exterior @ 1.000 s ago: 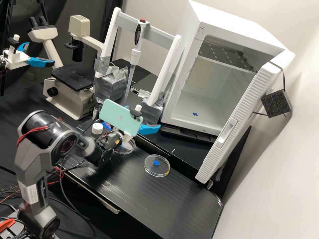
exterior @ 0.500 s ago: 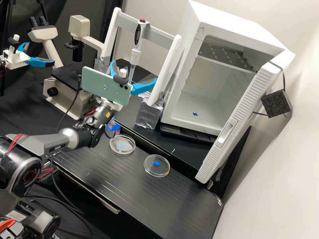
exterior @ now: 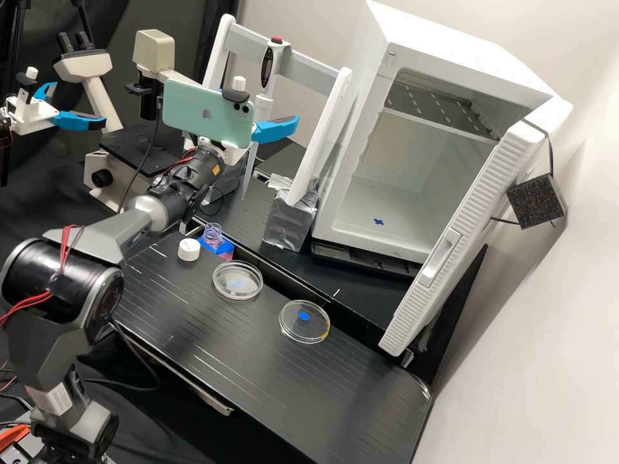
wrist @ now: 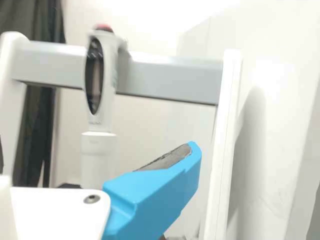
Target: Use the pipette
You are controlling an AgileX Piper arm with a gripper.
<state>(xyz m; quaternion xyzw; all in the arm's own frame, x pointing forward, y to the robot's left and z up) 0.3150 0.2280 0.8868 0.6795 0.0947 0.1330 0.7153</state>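
From the high view I saw the gripper (exterior: pixel 276 130) at the lower part of the pipette (exterior: pixel 266 69), one blue finger crossing in front of it, with a mint-green phone (exterior: pixel 206 113) mounted above the arm's wrist. That view also took in the bench: two clear round dishes, the nearer dish (exterior: pixel 304 332) and the farther dish (exterior: pixel 237 291), each with a blue mark, a white cap (exterior: pixel 189 249) just beside a small open bottle (exterior: pixel 212 234), and a white cabinet (exterior: pixel 477 58) with its door standing open. A microscope (exterior: pixel 129 193) stood at the other side.

The wrist view faced the stand squarely, dark cloth (wrist: pixel 31 130) behind one end of it, and showed the inner, grey-padded side of a blue finger. Nothing was pressed against that pad, and the fingers were set wide. Whether the finger touched the pipette, I couldn't fairly say from that angle.

The pipette hung upright from the grey crossbar (exterior: pixel 313 69) of the white stand (exterior: pixel 322 138). It was pale, with a red button on top, a glossy dark oval panel down its face and a thicker collar beneath, then a slim translucent tip pointing downward.
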